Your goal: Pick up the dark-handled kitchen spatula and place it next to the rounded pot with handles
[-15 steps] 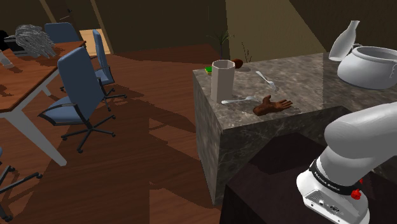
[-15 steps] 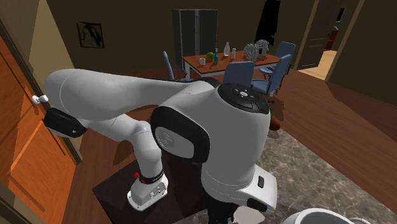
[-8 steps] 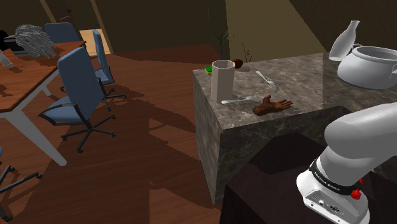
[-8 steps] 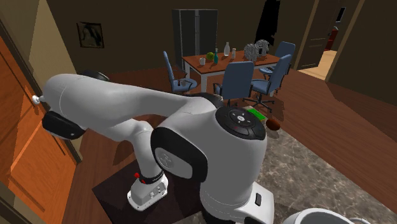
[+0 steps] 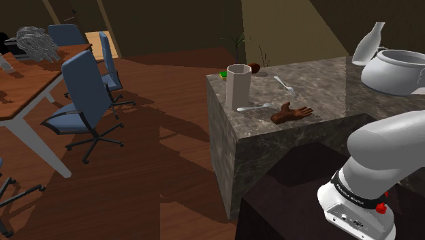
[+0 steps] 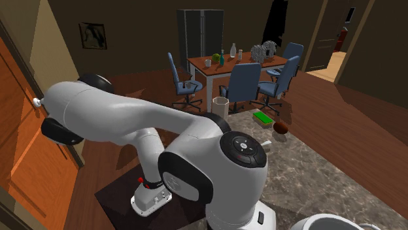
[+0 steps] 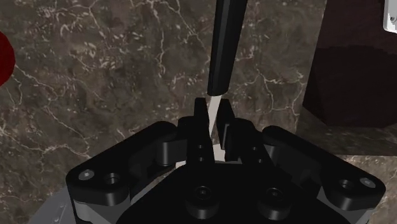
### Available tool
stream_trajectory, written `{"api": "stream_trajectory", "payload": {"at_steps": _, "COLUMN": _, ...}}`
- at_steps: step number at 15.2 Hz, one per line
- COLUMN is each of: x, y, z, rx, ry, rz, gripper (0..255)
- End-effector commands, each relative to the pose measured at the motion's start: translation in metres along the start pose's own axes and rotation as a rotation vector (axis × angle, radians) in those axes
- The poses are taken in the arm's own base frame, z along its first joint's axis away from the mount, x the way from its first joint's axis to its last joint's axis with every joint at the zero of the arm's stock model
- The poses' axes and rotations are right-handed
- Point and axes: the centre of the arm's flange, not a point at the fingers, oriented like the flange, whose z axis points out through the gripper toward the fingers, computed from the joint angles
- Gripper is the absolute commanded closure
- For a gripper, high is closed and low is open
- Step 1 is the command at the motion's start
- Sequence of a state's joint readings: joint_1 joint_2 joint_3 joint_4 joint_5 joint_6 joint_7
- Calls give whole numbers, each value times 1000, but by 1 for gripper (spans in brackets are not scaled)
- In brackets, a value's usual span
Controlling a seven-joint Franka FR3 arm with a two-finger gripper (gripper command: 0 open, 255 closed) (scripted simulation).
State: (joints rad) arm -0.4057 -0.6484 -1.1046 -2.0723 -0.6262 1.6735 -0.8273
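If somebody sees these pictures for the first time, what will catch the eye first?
The big white arm dominates the second exterior view's foreground, bent over the marbled counter. In the wrist view the black gripper clasps the pale neck of a spatula, its dark handle pointing away. At the shoulder view's upper right stands a round white pot; a brown hand-shaped object lies on the counter near a tall cup.
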Motion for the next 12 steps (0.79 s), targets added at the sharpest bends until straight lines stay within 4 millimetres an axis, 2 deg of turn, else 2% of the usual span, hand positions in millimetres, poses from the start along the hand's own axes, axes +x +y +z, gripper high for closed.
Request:
{"api": "stream_trajectory", "payload": {"at_steps": 1, "x": 0, "y": 0, "z": 11, "rx": 0, "ry": 0, "rz": 0, "gripper": 255}}
{"api": "stream_trajectory", "payload": {"at_steps": 12, "x": 4, "y": 0, "z": 69, "rx": 0, "ry": 0, "rz": 0, "gripper": 255}}
